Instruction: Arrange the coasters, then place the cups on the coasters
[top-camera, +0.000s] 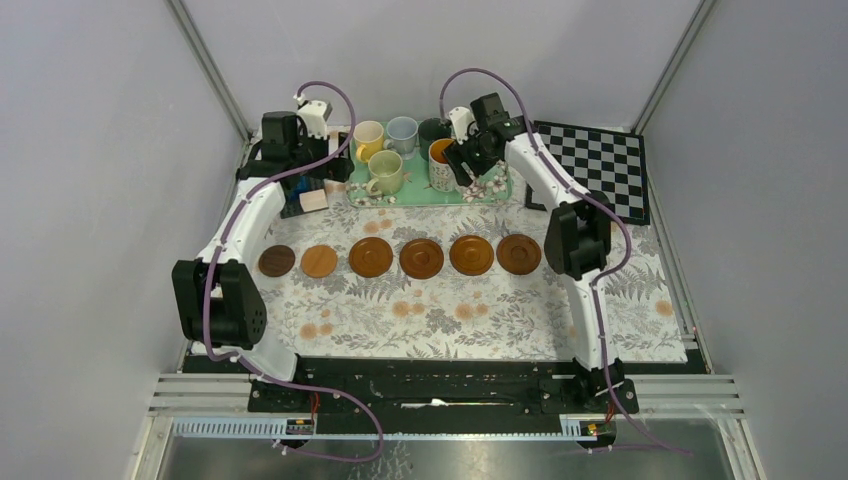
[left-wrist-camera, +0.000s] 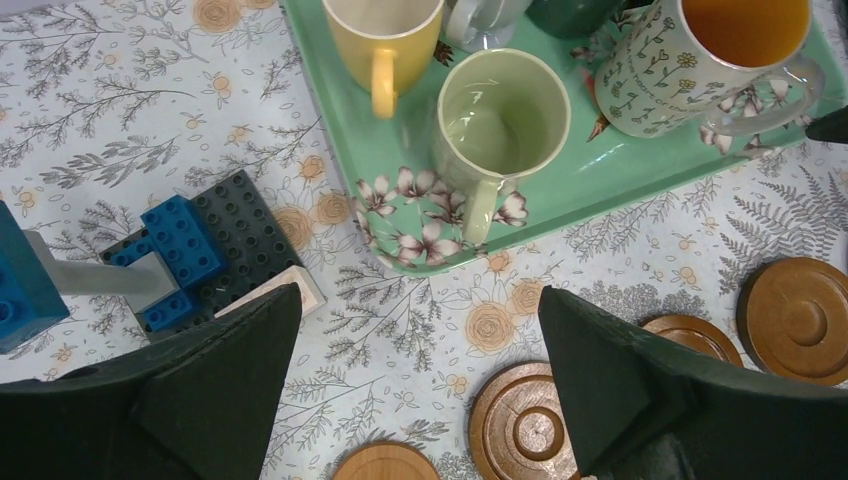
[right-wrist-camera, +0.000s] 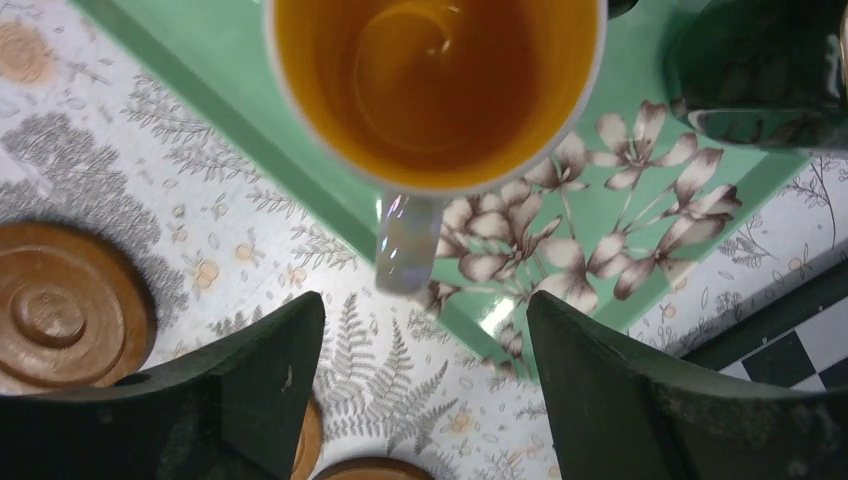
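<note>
Several brown coasters (top-camera: 421, 258) lie in a row across the middle of the cloth. The cups stand on a green floral tray (top-camera: 495, 190) at the back: yellow (top-camera: 367, 138), pale blue (top-camera: 401, 132), pale green (top-camera: 385, 172), dark green (top-camera: 432, 130) and floral with an orange inside (top-camera: 442, 165). My right gripper (right-wrist-camera: 425, 330) is open just short of the floral cup (right-wrist-camera: 435, 80), whose handle (right-wrist-camera: 405, 245) points at the gap between the fingers. My left gripper (left-wrist-camera: 415, 340) is open and holds nothing, above the cloth between the tray (left-wrist-camera: 340, 130) and two coasters (left-wrist-camera: 525, 430).
A stack of blue and dark toy bricks (left-wrist-camera: 185, 250) with a pale wooden block sits left of the tray, beside my left gripper. A black-and-white checkerboard (top-camera: 595, 165) lies at the back right. The dark green cup (right-wrist-camera: 770, 70) stands close behind the floral cup.
</note>
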